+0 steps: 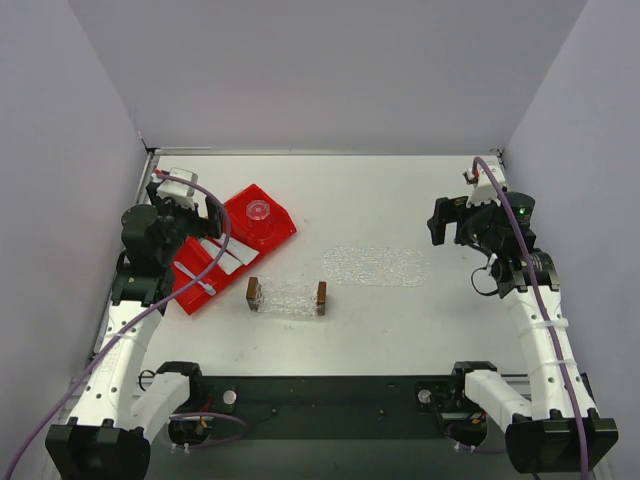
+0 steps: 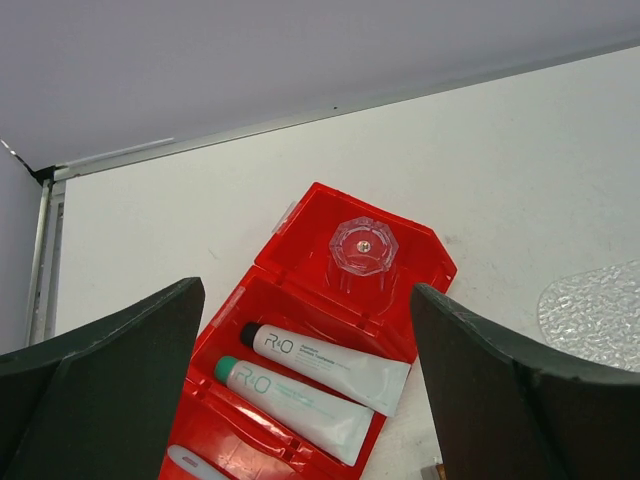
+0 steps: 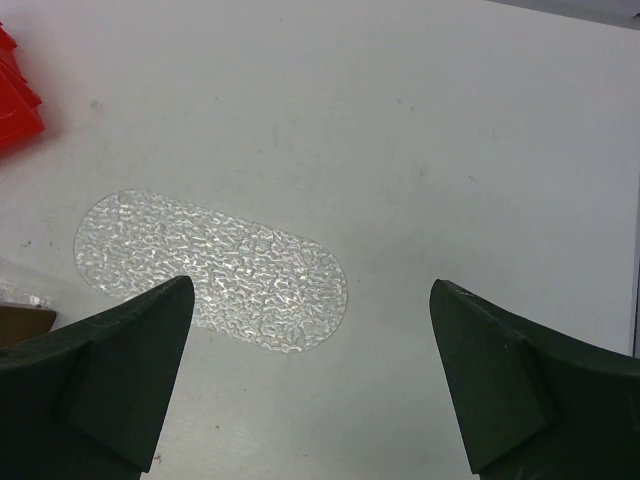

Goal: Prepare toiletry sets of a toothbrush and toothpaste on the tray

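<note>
1. The left arm (image 1: pixel 118 335) is standing up from its base at the near left corner, its wrist angling inward.
2. The left gripper (image 2: pixel 303 300) is hovering with its two dark fingers (image 2: pixel 110 380) spread wide, gripping nothing.
3. The right arm (image 1: pixel 540 320) is leaning forward along the right side, its wrist turning inward.
4. The right gripper (image 3: pixel 310 295) is hanging wide apart and empty, pointing toward the middle.

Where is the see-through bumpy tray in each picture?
Top view: the tray lies mid-table, right of the clear rack.
Left wrist view: only one end of the tray shows, at the right edge.
Right wrist view: the whole tray lies left of centre.
Shared landmark: the red bin, left of the tray in all three.
</note>
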{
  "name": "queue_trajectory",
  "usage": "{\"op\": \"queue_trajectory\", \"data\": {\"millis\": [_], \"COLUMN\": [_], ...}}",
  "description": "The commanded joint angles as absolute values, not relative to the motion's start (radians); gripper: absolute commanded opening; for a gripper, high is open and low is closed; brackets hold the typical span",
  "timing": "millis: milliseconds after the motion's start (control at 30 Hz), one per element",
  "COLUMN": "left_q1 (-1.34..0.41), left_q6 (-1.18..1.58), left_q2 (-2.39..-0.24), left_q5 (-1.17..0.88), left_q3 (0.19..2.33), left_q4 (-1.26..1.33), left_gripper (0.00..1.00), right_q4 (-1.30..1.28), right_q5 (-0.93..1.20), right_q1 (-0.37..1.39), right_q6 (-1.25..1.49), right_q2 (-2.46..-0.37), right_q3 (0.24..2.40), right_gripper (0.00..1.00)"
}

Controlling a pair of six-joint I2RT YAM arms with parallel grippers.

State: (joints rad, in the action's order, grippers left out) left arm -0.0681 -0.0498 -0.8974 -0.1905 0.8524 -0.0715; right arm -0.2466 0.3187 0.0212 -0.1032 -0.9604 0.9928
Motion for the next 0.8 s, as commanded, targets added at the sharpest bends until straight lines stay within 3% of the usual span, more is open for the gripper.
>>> {"op": "queue_trajectory", "data": {"millis": [0,533,767], "left_q1": [-0.060,-0.061,-0.061], "left_q6": [-0.058,-0.097,-0.136], "left_q2": [-0.897,-0.871,-0.885], "left_q5": [-0.212,-0.178,-0.198], "left_q3": [0.851,0.857,0.920], "left_q4": [-0.046,-0.066,-0.172], "left_gripper": [0.95,0.95,0.95], "right_q4": [-0.239,-0.362,-0.570], "right_q5": [0.331,0.327,0.302], "right_q1": [0.018,0.228,0.456], "right_q6": [-0.115,-0.207,-0.359], "right_q2": [-0.939,-1.072,-1.238], "right_q3": [1.034,1.176,1.311], "right_gripper": [0.99,1.00,0.89]}}
